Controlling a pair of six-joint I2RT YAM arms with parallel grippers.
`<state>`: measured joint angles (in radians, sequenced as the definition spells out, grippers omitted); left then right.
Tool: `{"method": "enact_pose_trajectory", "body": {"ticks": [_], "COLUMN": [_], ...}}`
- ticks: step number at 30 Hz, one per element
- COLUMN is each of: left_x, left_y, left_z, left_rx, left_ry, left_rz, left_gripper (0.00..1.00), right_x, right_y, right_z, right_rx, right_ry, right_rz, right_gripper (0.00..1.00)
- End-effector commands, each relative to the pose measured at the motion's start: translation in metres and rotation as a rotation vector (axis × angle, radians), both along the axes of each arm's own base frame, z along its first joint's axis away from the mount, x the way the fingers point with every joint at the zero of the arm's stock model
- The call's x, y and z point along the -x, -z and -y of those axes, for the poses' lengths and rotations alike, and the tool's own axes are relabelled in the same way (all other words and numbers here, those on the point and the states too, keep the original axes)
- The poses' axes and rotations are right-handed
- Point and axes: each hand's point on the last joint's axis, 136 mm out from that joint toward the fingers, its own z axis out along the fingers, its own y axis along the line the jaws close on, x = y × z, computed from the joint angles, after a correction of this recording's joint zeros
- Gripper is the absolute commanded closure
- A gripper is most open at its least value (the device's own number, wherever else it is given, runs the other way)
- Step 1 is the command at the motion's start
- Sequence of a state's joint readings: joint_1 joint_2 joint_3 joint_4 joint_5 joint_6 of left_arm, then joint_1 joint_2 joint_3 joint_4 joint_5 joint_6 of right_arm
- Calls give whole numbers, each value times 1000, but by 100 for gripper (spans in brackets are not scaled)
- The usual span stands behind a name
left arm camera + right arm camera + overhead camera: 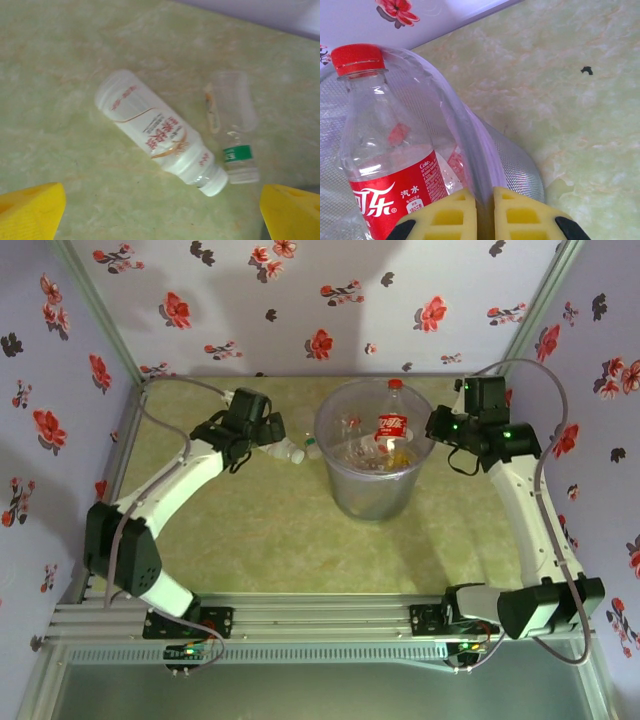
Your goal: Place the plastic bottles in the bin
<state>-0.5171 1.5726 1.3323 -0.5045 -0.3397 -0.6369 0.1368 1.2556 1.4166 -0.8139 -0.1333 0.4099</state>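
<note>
Right pincer (485, 202) clamps bin (456, 116) rim; left pincer (161, 212) gapes wide above two bottles (155, 132).

Bin (372, 502) translucent grey — bottle (395, 195) red cap, red label; walls (300, 300) lilac, red-flowered.

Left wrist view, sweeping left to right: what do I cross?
Lower-left yellow finger pad → clear plastic bottle with white cap and orange-lettered label → smaller clear plastic bottle with green band → lower-right yellow finger pad.
</note>
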Motion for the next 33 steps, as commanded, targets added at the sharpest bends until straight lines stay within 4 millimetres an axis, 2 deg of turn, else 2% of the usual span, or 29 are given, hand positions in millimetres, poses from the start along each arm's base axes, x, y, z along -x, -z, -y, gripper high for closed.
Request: {"method": "enact_pose_trajectory", "body": {"ticks": [1, 5, 9, 19, 25, 29, 33], "left_x": [-9, -17, -25, -58, -78, -81, -77], "left_y": [19, 45, 66, 92, 107, 122, 140], "left_z": [-10, -17, -13, -12, -19, -23, -27], "left_rx": [7, -22, -11, 61, 65, 65, 58], "left_ry": [-133, -241, -280, -375, -419, -457, -498], "left_rz": [-50, -112, -137, -93, -93, -119, -165], "left_gripper": [0, 0, 0, 1, 0, 1, 7], "right_x": [5, 8, 10, 12, 13, 13, 12], "right_y": [-23, -14, -6, 7, 12, 12, 10], "right_z": [10, 10, 9, 7, 8, 8, 10], "right_rx": [12, 1, -8, -5, -1, 1, -2], "right_ry": [17, 16, 13, -2, -2, -2, 5], "right_rz": [96, 80, 66, 39, 28, 25, 33], "right_gripper": [100, 100, 100, 100, 100, 100, 100]}}
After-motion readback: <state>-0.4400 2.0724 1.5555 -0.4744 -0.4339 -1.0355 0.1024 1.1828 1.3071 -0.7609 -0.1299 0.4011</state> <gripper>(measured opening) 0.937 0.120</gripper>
